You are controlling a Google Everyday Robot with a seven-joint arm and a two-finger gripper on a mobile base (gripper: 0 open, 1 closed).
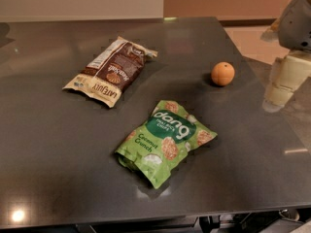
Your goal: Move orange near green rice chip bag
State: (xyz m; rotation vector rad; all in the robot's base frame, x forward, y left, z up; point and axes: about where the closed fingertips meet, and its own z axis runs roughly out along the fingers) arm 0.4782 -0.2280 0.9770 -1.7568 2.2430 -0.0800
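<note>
The orange (223, 74) is a small round fruit resting on the dark grey table (48, 154) near its right edge. The green rice chip bag (165, 141) lies flat at the table's middle front, with a white "dang" logo on a dark green oval. The orange sits above and to the right of the bag, well apart from it. My gripper (284, 81) shows as pale cream parts under a grey arm section at the right edge of the view, beyond the table's right edge and to the right of the orange. It holds nothing that I can see.
A brown and cream snack bag (111, 71) lies at the table's back left. The table's right edge runs diagonally just right of the orange. A light wall and floor lie beyond the far edge.
</note>
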